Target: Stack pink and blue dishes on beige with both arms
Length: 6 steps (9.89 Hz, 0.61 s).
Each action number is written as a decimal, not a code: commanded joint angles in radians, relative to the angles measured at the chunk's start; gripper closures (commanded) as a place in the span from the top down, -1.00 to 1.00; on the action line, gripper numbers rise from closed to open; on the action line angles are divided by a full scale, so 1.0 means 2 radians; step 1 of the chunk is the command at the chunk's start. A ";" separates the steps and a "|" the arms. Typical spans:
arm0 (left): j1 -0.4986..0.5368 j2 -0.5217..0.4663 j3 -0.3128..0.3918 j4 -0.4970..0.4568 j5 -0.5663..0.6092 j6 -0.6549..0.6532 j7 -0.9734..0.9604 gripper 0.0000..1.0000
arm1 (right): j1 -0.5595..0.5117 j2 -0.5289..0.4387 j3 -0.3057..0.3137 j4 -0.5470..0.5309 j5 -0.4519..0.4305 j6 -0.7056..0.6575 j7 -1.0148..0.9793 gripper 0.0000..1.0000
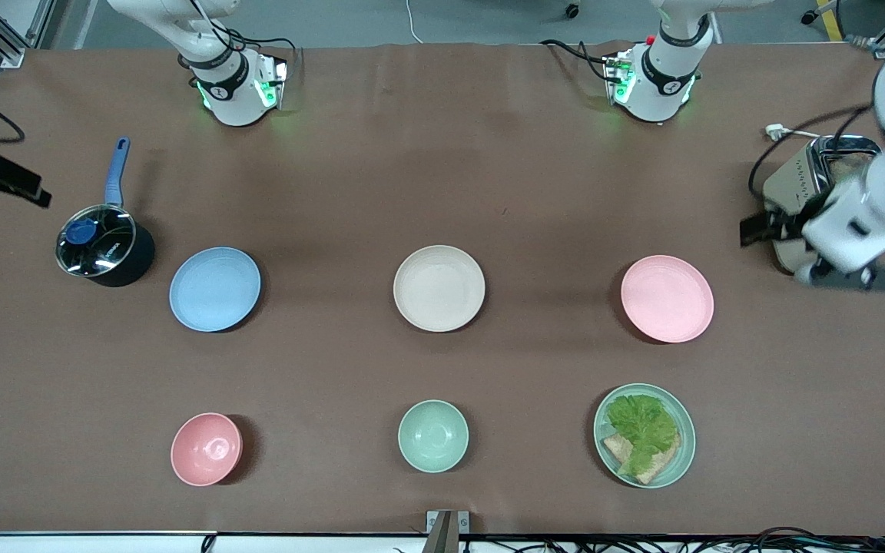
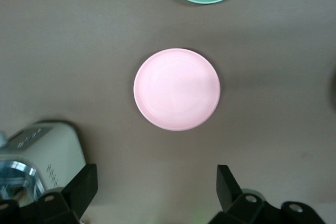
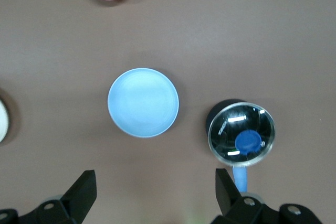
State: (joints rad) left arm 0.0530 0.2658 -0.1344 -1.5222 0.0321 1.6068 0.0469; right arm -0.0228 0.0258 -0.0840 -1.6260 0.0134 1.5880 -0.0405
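The beige plate point(image 1: 439, 288) lies mid-table, between the light blue plate point(image 1: 214, 289) toward the right arm's end and the pale pink plate point(image 1: 667, 298) toward the left arm's end. All three rest flat, apart and bare. My left gripper point(image 1: 757, 229) hangs high beside the toaster, open and holding nothing. In the left wrist view the pink plate point(image 2: 177, 88) lies ahead of the open left gripper point(image 2: 157, 177). My right gripper point(image 1: 20, 184) hangs high by the table's end near the pot, open and holding nothing. The right wrist view shows the blue plate point(image 3: 143, 102) ahead of the right gripper point(image 3: 155, 179).
A black pot with a glass lid point(image 1: 101, 246) stands beside the blue plate. A toaster point(image 1: 811, 180) sits at the left arm's end. Nearer the front camera are a pink bowl point(image 1: 206, 448), a mint bowl point(image 1: 432, 435) and a mint plate with lettuce point(image 1: 644, 435).
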 commanded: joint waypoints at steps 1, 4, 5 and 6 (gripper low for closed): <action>0.041 0.082 0.000 -0.016 -0.011 0.074 0.086 1.00 | -0.009 0.024 -0.006 -0.081 0.004 0.084 -0.046 1.00; 0.084 0.164 0.000 -0.043 -0.069 0.164 0.186 1.00 | -0.017 0.112 -0.054 -0.125 0.113 0.158 -0.185 1.00; 0.093 0.191 0.000 -0.042 -0.091 0.172 0.228 1.00 | -0.020 0.141 -0.069 -0.138 0.150 0.190 -0.242 1.00; 0.103 0.207 0.000 -0.042 -0.109 0.181 0.261 0.99 | -0.022 0.169 -0.078 -0.153 0.201 0.220 -0.301 1.00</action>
State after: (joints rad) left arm 0.2403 0.6236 -0.1325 -1.6020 -0.1424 1.9351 0.4900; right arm -0.0578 0.3097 -0.2228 -1.9021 0.3148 1.9728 -0.5162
